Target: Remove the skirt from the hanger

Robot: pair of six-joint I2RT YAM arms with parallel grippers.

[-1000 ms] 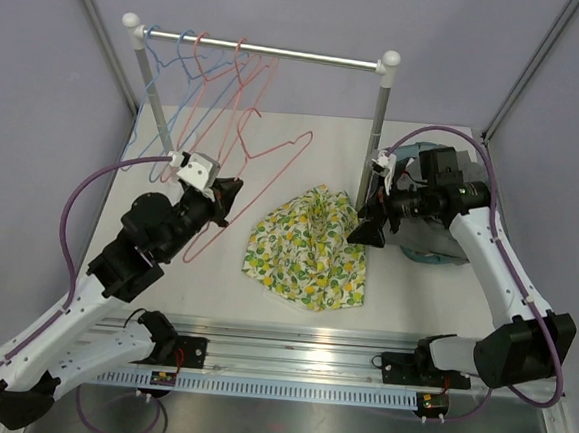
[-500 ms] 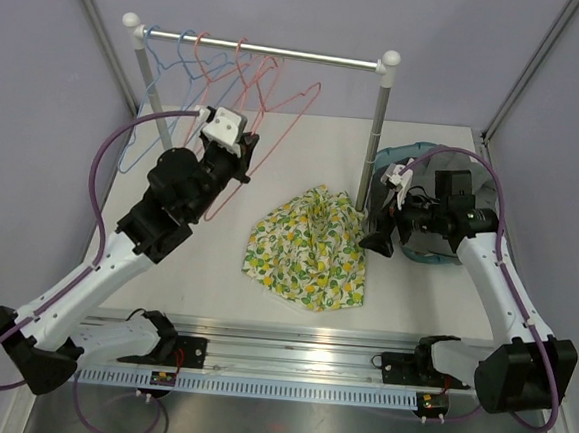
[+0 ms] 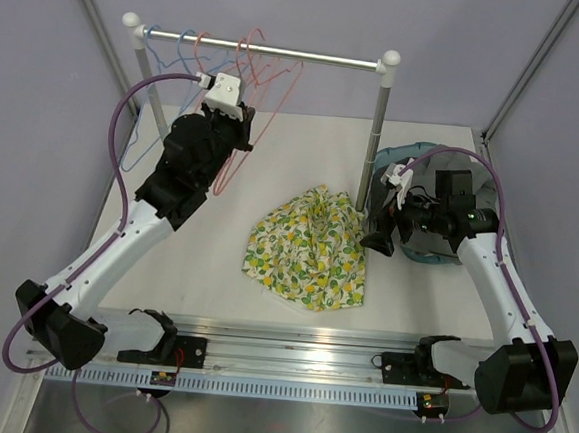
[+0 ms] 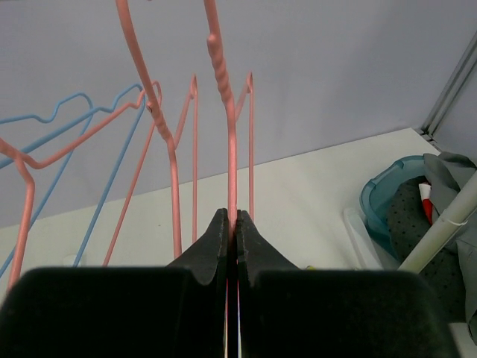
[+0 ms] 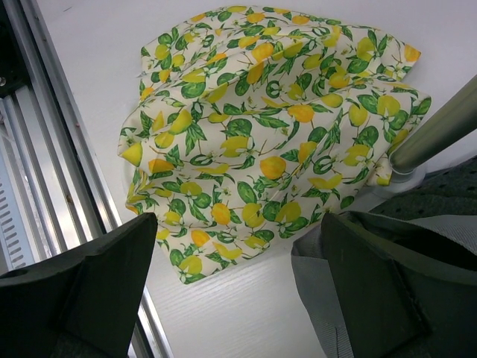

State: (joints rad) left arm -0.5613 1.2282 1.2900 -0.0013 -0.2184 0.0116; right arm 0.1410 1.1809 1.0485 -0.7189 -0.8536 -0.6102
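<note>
Beside the rack post [image 3: 377,153], right pincer [image 3: 374,241] gapes near skirt [image 3: 312,248]; left pincer [image 4: 232,224] pinches hanger [image 4: 232,142].

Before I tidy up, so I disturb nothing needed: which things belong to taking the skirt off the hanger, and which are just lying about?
Part of the job: lemon-print skirt, lying on the table; pink hanger, pinched in the left hand.
Just lying about: spare hangers on the rail, teal basket, grey clothes.
</note>
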